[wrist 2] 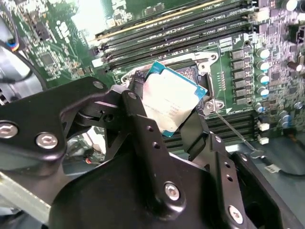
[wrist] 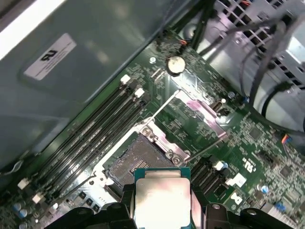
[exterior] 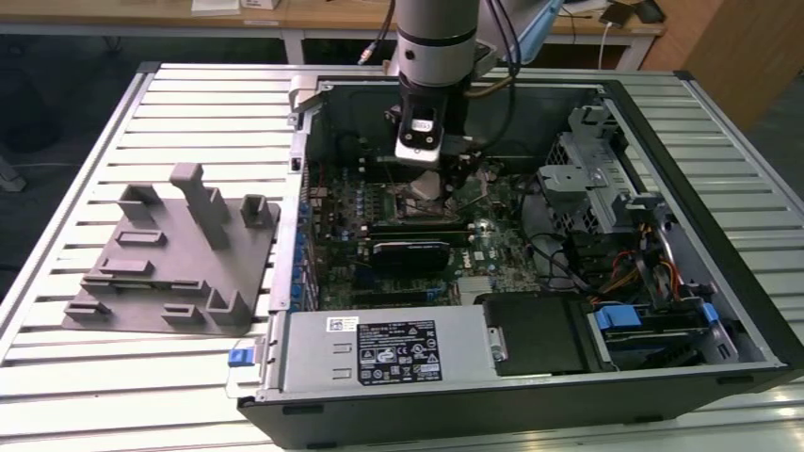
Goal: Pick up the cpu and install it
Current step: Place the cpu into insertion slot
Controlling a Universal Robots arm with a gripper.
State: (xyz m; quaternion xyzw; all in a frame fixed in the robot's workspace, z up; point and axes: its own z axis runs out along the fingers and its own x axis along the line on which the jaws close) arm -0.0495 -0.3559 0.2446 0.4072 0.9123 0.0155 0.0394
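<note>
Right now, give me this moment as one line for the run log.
step: cpu install | gripper: shut on cpu | cpu: held near socket, not seated | socket: empty

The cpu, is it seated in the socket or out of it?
Out. The gripper holds the cpu by two opposite edges, and the socket lies empty, its inside bare.

No wording is legible. A black-and-white printed label (exterior: 399,350) lies on the silver metal power supply box (exterior: 314,363), a white rectangular sticker (wrist: 50,56) with a dark mark sits on the grey case wall (wrist: 119,33), and faint print crosses the shiny square silver cpu (wrist 2: 170,98).
</note>
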